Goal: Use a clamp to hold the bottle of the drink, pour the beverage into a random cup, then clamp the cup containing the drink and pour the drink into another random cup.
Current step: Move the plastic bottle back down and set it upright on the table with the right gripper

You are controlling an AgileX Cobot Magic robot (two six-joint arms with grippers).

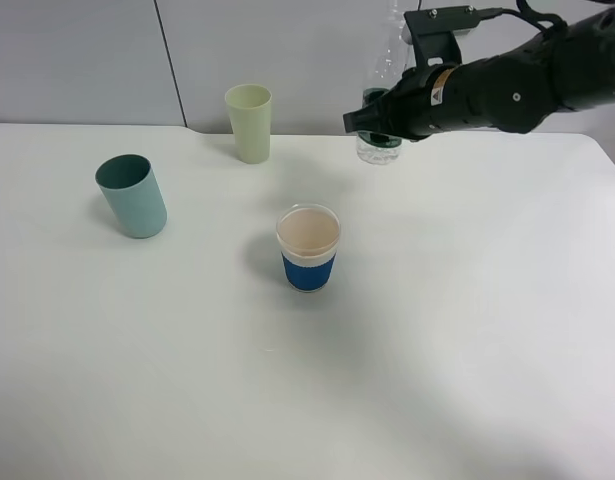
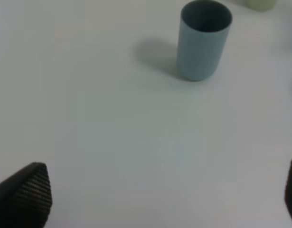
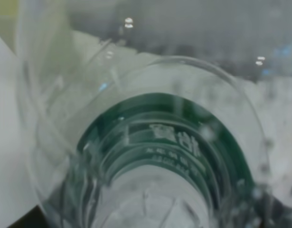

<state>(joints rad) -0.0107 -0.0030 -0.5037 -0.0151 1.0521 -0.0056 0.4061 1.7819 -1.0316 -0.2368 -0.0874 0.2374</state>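
White bench (image 1: 467, 300): we see right jaws clenched on the bottle (image 1: 378, 152), left jaws released. A tilted release could topple it.

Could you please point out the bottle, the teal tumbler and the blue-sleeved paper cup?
bottle (image 1: 378, 150): exterior high view, lower body.
teal tumbler (image 1: 137, 208): exterior high view, outer wall.
blue-sleeved paper cup (image 1: 309, 271): exterior high view, blue sleeve.

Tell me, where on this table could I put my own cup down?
Bare: the front of the table, nearer than the blue-sleeved cup, and its right side. Crowded: the back, where the right gripper holds the bottle near the pale green cup.
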